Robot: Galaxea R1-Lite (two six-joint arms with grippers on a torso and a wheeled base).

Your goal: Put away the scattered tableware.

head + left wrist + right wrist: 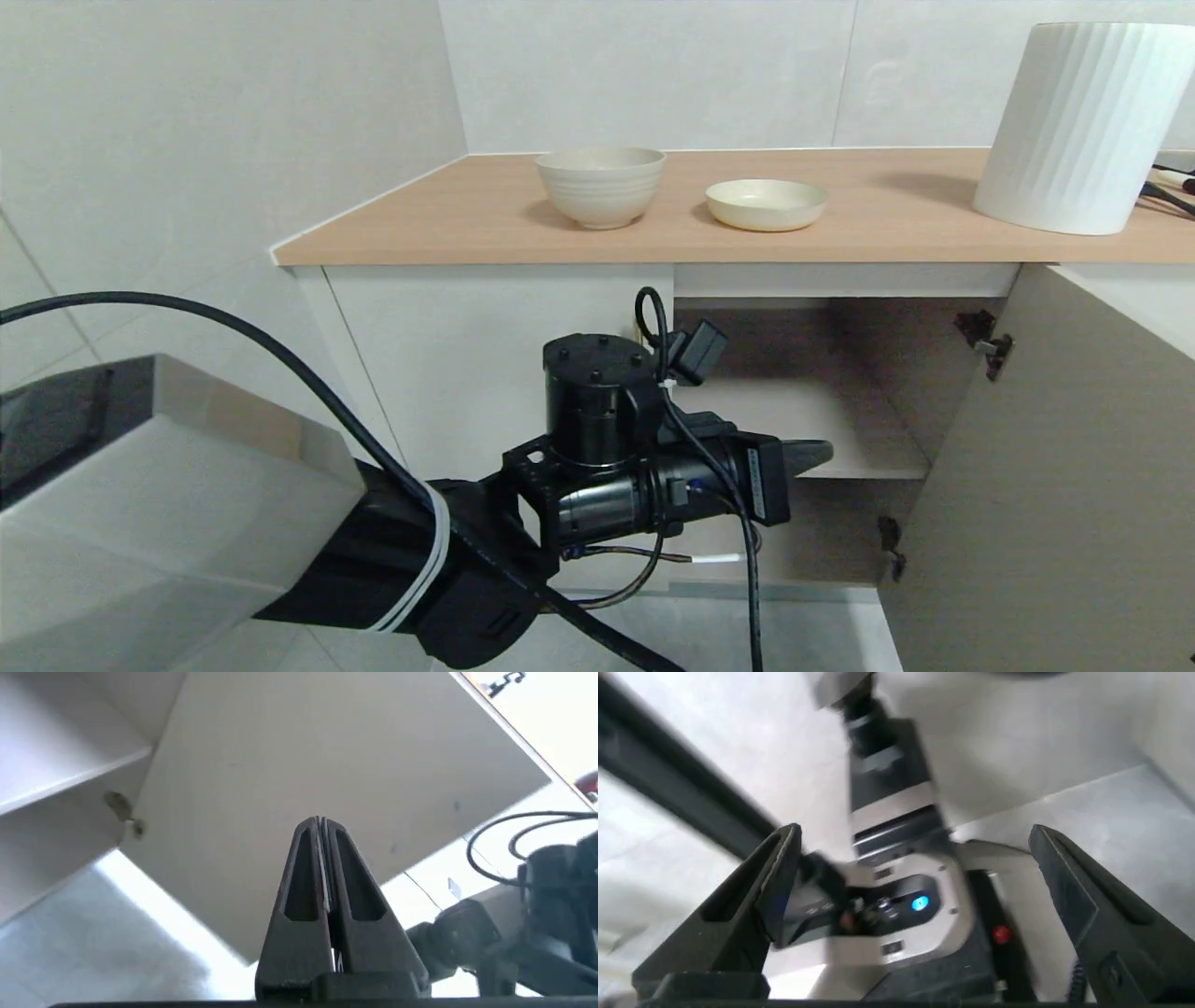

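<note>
Tableware on the table above an open cabinet.
Ribbed bowl point(600, 185) and shallow dish point(766, 203) apart, side by side on the wooden table point(448, 224), to the left of a tall white ribbed container point(1083, 126); cabinet door point(1046, 485) swung open below. Left gripper point(812, 454) just before the cabinet shelf point(840, 420), fingers pressed flat together; right gripper point(915, 835) with fingers spread wide.

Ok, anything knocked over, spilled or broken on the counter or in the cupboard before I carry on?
Nothing stands out. The bowl and the shallow dish sit upright and apart on the counter, with no spill or damage visible. The cupboard door stands open, which suits the job.
</note>
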